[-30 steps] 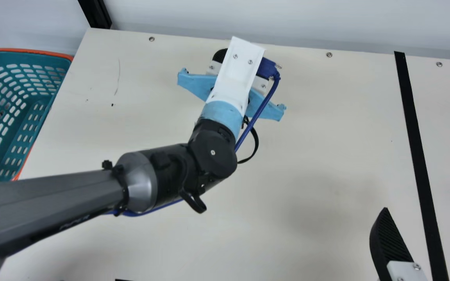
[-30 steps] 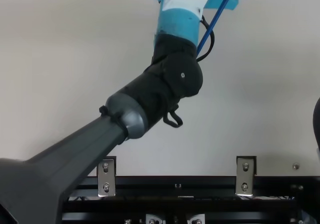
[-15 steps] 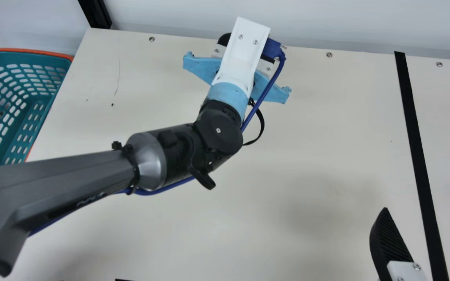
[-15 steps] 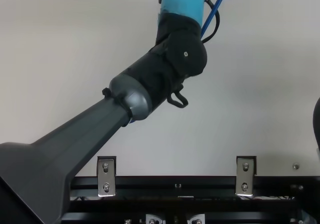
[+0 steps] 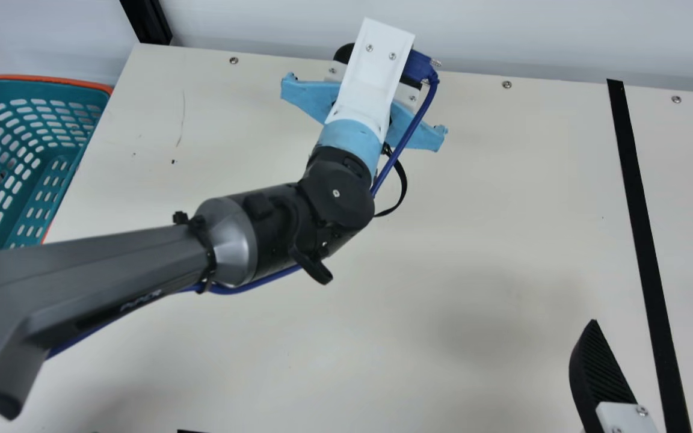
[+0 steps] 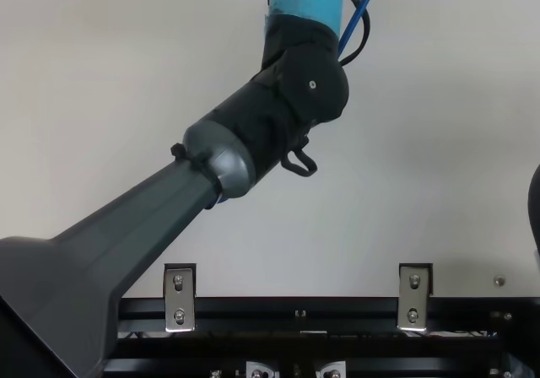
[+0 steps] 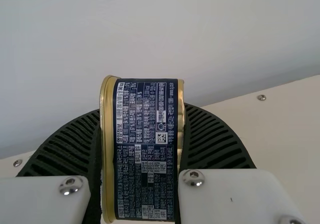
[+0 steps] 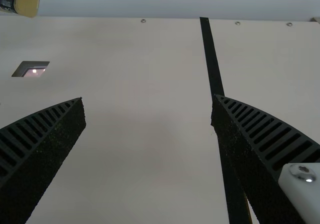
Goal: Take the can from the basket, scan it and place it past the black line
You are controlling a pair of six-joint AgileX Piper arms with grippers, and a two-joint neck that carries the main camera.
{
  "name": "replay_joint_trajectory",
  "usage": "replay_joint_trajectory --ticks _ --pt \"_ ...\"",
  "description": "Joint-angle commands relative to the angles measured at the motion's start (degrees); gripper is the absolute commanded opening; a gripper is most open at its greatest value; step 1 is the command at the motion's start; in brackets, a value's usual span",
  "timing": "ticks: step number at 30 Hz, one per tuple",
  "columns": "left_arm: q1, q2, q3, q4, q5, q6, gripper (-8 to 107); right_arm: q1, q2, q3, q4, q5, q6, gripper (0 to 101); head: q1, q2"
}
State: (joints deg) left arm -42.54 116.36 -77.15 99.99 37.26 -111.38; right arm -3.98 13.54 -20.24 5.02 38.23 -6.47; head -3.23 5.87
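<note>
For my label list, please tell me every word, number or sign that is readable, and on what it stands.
No text is legible.
Can: rows of print and a square code, too small to read.
Left arm: slanted lettering, too blurred to read.

Screws (image 5: pixel 506 85) line the cream table's (image 5: pixel 503 180) far edge, beyond which stand a pale wall (image 5: pixel 473 30) and black post (image 5: pixel 149 24).
</note>
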Motion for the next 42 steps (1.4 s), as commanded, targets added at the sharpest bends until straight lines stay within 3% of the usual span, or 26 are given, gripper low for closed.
replay_joint_trajectory --ticks 1,11,20,31,36,42 --pt "0.0 -0.3 0.4 0.0 0.2 -0.2 10 0.0 0.0 0.0 0.0 0.0 0.0 101 -1.9 -0.6" --pt "0.7 -6.2 7.0 0.0 -1.4 -5.0 10 0.0 0.0 0.0 0.0 0.0 0.0 101 -1.9 -0.6" --pt "6.0 -19.1 18.9 0.0 -10.9 -6.0 10 0.0 0.0 0.0 0.0 0.0 0.0 101 -1.9 -0.6" --pt "15.9 -32.5 30.9 0.0 -26.0 1.6 10 0.0 0.0 0.0 0.0 0.0 0.0 101 -1.9 -0.6" --pt "19.5 -35.6 34.1 0.0 -31.9 6.3 10 0.0 0.0 0.0 0.0 0.0 0.0 101 -1.9 -0.6" --pt "21.1 -37.5 36.7 -5.4 -36.2 16.9 10 0.0 0.0 0.0 0.0 0.0 0.0 101 -1.9 -0.6"
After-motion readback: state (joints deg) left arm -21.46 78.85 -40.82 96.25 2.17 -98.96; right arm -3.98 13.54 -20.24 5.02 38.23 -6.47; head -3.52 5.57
